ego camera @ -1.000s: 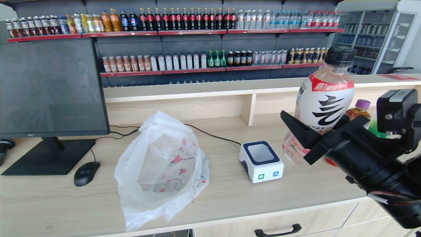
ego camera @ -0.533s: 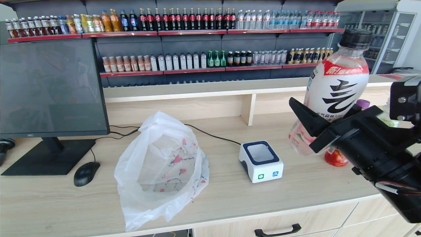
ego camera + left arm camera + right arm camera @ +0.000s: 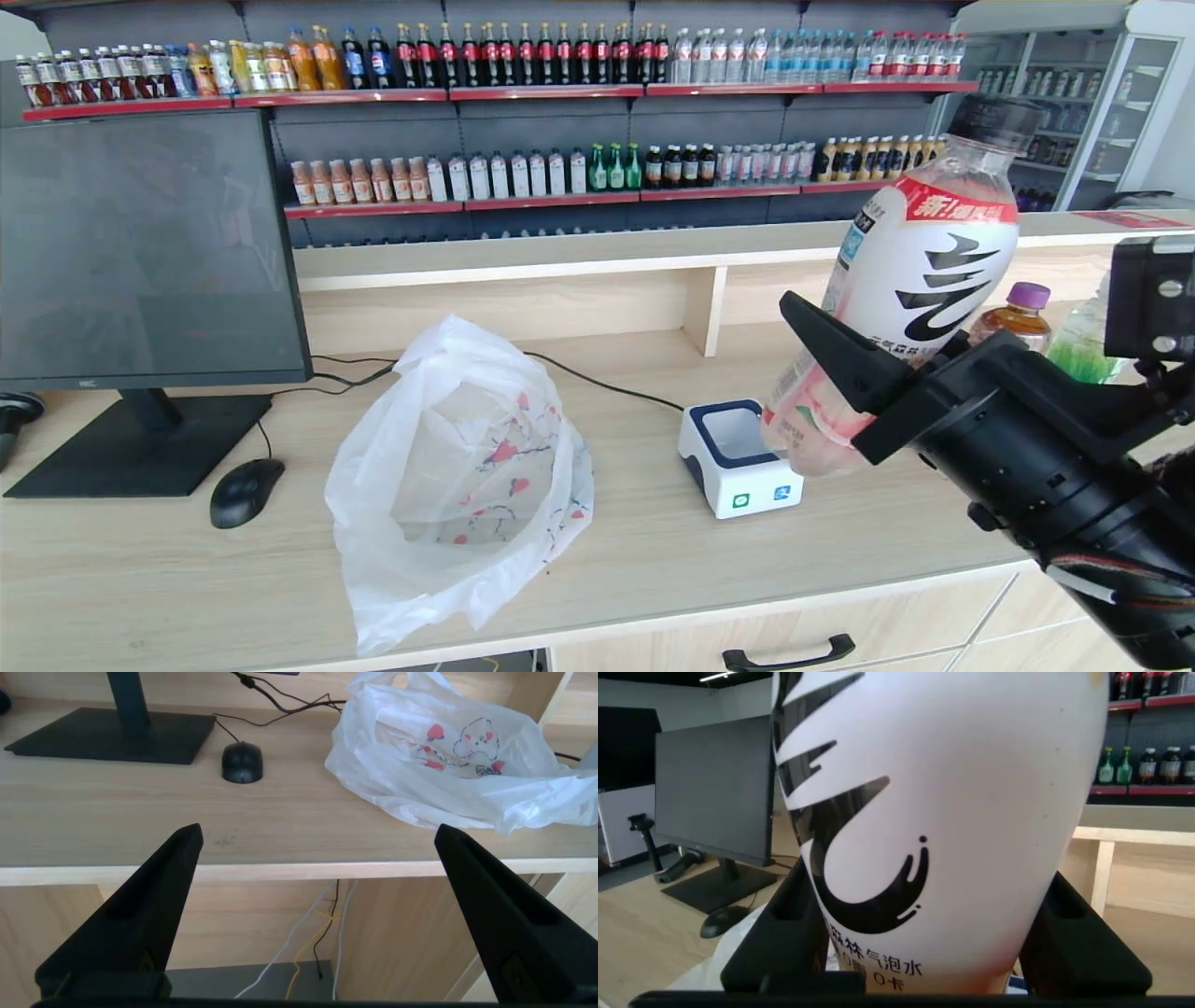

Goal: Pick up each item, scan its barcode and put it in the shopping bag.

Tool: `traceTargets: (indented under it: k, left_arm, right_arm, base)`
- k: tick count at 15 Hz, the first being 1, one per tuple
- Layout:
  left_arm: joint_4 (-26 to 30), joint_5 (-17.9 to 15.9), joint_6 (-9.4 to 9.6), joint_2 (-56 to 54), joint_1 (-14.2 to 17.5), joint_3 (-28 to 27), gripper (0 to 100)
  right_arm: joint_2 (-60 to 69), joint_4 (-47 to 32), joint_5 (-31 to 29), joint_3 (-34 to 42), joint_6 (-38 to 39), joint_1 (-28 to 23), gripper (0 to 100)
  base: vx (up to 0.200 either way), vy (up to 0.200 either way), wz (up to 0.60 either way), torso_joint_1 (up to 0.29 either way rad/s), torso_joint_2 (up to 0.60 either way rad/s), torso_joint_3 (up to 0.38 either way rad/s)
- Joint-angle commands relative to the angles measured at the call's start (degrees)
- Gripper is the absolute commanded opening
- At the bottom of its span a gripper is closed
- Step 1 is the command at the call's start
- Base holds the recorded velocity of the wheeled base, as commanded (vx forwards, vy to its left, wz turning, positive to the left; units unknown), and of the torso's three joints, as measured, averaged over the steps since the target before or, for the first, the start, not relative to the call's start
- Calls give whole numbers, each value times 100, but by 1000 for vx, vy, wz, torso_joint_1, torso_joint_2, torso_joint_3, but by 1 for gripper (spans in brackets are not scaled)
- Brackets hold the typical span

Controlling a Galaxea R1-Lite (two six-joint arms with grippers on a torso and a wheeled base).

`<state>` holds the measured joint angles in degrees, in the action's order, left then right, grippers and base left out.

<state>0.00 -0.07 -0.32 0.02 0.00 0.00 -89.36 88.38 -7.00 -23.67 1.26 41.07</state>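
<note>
Scan step: my right gripper [image 3: 882, 359] grasps bottle [image 3: 924, 271], tilted near scanner [image 3: 728, 453]; left gripper [image 3: 318, 835] released. Next, I judge, turn barcode to window — then shopping bag [image 3: 457, 476].

Dark wall shelves [image 3: 560, 93] of bottles, glass-door fridge [image 3: 1064, 112], wooden counter [image 3: 653, 560]

- We count one white drink bottle [image 3: 920, 271], black-capped.
- One shopping bag [image 3: 457, 485], white plastic.
- One barcode scanner [image 3: 738, 462].
- One amber bottle [image 3: 1016, 322] with a purple cap.
- One green bottle [image 3: 1078, 341], partly hidden.
- One monitor [image 3: 149, 243] and one mouse [image 3: 245, 492] on the worktop [image 3: 653, 560].
- One drawer handle [image 3: 789, 653].
- Two red shelves [image 3: 551, 91] of bottles, which we find too small to count.
</note>
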Motion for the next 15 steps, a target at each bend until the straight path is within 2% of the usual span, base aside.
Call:
traceTargets:
  k: [1,7,10,13,15]
  left_arm:
    - [0,-1,-3,-2,0,0,100]
    - [0,-1,49,-2,0,0,100]
    - [9,-1,58,-2,-9,-9,100]
    - [9,-10,84,-2,-9,-9,100]
    - [9,-10,76,-2,0,-9,100]
  right_arm:
    - [182,12,67,117,6,6,0]
    - [296,12,76,328,15,-20,0]
    - [-152,39,85,205,24,-257,0]
    - [-258,74,234,232,156,-345,0]
    - [-389,83,322,144,129,-407,0]
  base:
    - [0,0,0,0,0,0]
    - [0,0,0,0,0,0]
    - [-200,0,0,6,-1,2]
    - [0,0,0,0,0,0]
    - [0,200,0,-20,-7,17]
